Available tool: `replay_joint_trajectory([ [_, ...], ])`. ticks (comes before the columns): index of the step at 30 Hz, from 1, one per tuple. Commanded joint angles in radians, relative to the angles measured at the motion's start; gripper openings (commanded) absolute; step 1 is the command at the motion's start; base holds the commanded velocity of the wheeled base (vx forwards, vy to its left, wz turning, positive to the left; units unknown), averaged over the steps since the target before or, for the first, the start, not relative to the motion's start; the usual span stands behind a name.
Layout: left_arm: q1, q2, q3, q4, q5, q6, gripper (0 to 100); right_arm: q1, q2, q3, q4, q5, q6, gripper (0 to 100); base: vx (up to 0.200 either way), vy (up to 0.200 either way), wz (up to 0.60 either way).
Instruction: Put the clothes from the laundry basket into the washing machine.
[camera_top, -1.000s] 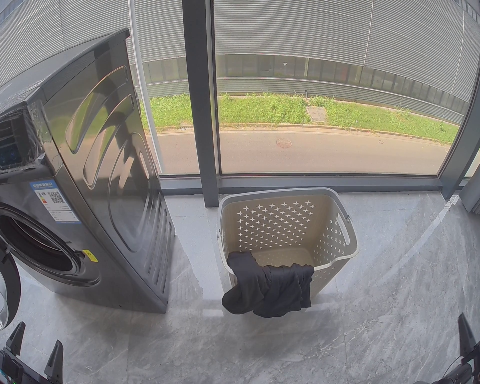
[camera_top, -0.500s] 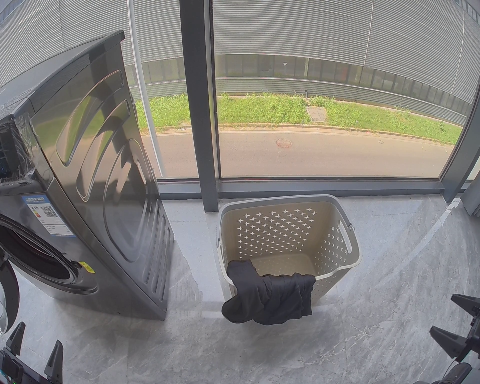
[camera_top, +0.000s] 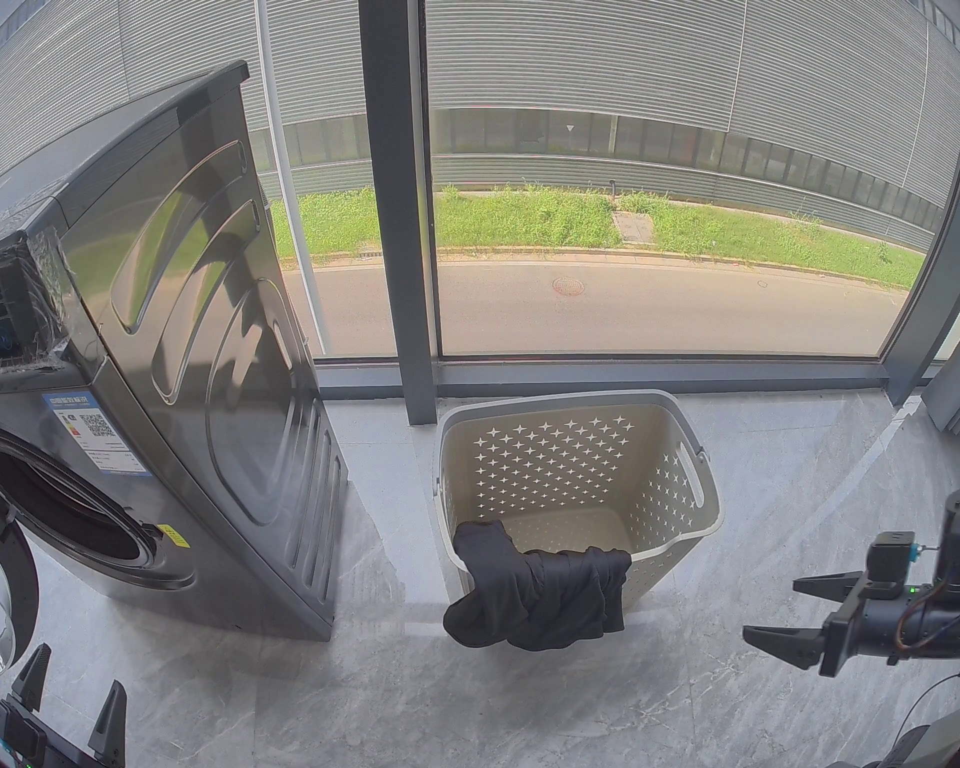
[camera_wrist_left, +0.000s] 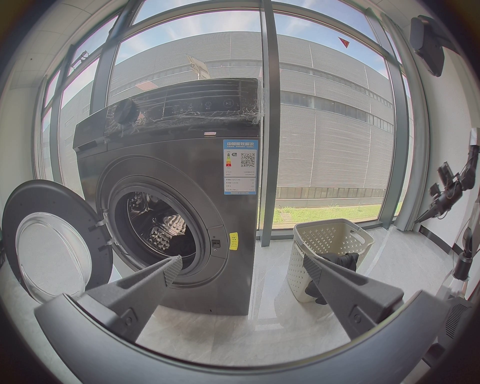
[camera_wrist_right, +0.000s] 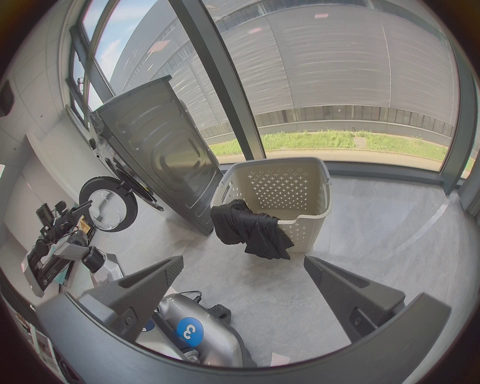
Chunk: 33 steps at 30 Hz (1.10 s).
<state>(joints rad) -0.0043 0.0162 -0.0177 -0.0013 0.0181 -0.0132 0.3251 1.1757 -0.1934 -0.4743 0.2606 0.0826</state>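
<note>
A beige laundry basket (camera_top: 700, 500) stands on the floor by the window, with a black garment (camera_top: 535, 595) draped over its near rim. The dark grey washing machine (camera_top: 200, 350) is to its left, and its round door (camera_wrist_left: 50, 245) is swung open on the drum (camera_wrist_left: 157, 230). My left gripper (camera_top: 78, 672) is low at the near left, open and empty, in front of the machine. My right gripper (camera_top: 772, 608) hangs open and empty to the right of the basket, level with the garment (camera_wrist_right: 250, 227), fingers pointing left. From the left wrist the basket (camera_wrist_left: 325, 240) shows beyond the left gripper (camera_wrist_left: 241, 261).
A dark window pillar (camera_top: 400, 200) rises just behind the basket, and glass panes close off the far side. Bare marble floor (camera_top: 560, 700) lies between me and the basket and out to the right (camera_top: 820, 470).
My right gripper has lowered and swung left toward the basket. The head camera shifted slightly early on. The left gripper, basket and garment stay put.
</note>
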Motion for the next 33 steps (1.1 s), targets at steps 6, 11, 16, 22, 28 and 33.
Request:
replay_joint_trajectory([
  [6,0.000,-0.016,0.016,0.000,-0.001,-0.002,100,0.048,0.510,0.002,-0.333,-0.001,0.048,100,0.000,0.000,0.00],
  [11,0.000,-0.016,0.016,0.000,-0.001,-0.002,100,0.083,0.637,-0.009,-0.442,-0.008,0.054,100,0.000,0.000,0.00],
  [16,0.000,-0.016,0.016,0.000,-0.001,-0.002,100,0.118,0.716,-0.046,-0.500,-0.026,0.102,100,0.000,0.000,0.00],
  [22,0.000,-0.016,0.016,0.000,-0.001,-0.002,100,0.163,0.777,-0.084,-0.544,-0.073,0.138,100,0.000,0.000,0.00],
  [28,0.000,-0.016,0.016,0.001,-0.001,-0.005,100,0.180,0.840,-0.207,-0.532,-0.118,0.143,100,0.000,0.000,0.00],
  [33,0.000,-0.016,0.016,0.001,0.005,-0.002,100,0.198,0.912,-0.287,-0.534,-0.166,0.141,100,0.000,0.000,0.00],
])
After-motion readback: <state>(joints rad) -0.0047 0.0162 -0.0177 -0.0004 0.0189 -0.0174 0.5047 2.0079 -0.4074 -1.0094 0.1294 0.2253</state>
